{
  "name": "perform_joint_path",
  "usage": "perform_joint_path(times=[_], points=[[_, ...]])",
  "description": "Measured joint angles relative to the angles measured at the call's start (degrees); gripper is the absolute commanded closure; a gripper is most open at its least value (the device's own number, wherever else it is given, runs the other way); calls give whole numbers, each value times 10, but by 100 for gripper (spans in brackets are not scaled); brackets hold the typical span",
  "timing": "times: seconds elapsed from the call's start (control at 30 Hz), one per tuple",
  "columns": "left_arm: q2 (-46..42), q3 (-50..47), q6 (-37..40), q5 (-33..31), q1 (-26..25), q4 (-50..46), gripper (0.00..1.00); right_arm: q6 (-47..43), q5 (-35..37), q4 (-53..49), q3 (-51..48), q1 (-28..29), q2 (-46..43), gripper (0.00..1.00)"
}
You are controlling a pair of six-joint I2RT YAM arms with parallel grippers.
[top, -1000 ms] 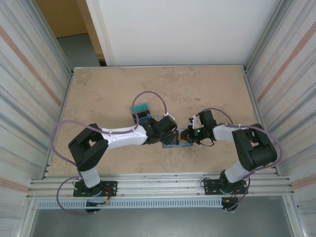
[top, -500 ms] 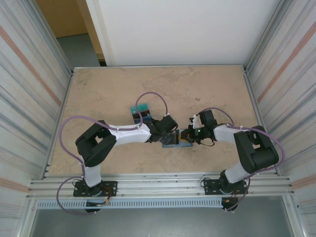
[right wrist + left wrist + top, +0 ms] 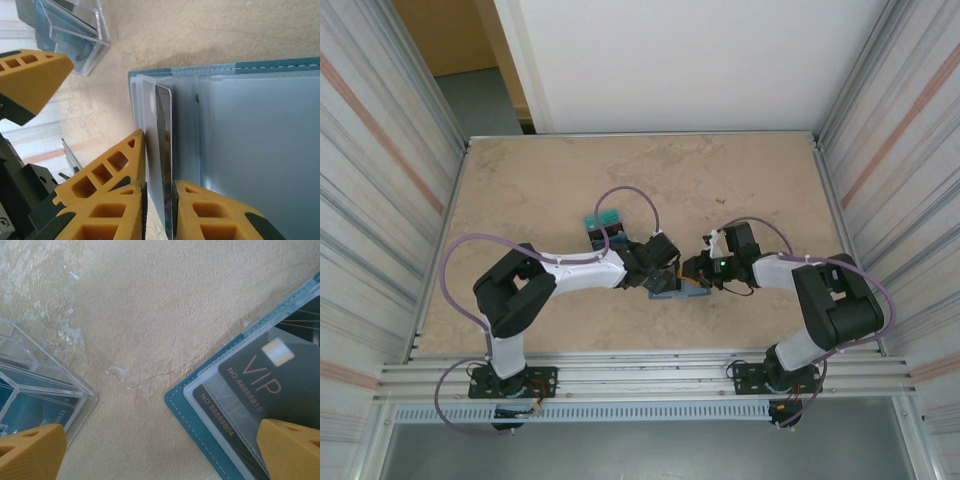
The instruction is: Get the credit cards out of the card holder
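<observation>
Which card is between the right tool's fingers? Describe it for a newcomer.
On the table, front centre, lies the open blue holder. At its edge, the dark card stands between the right tool's yellow fingers; another card sits hazy behind a frosted sleeve.

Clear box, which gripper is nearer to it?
Left. The left gripper hangs open with one fingertip at the clear box; the right gripper sits at the card holder, fingers either side of a card.

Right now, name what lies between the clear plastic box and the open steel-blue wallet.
Bare beige tabletop separates box and wallet, shown in the left wrist view.
</observation>
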Motion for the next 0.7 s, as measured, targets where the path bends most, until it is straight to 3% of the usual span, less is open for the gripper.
perform_joint_path(times=[0.47, 0.7], points=[[0, -1, -6, 2, 0, 0, 1, 20, -22, 66, -13, 0, 18, 84], [0, -1, -7, 4, 0, -1, 1, 32, -24, 76, -21, -3, 24, 100]])
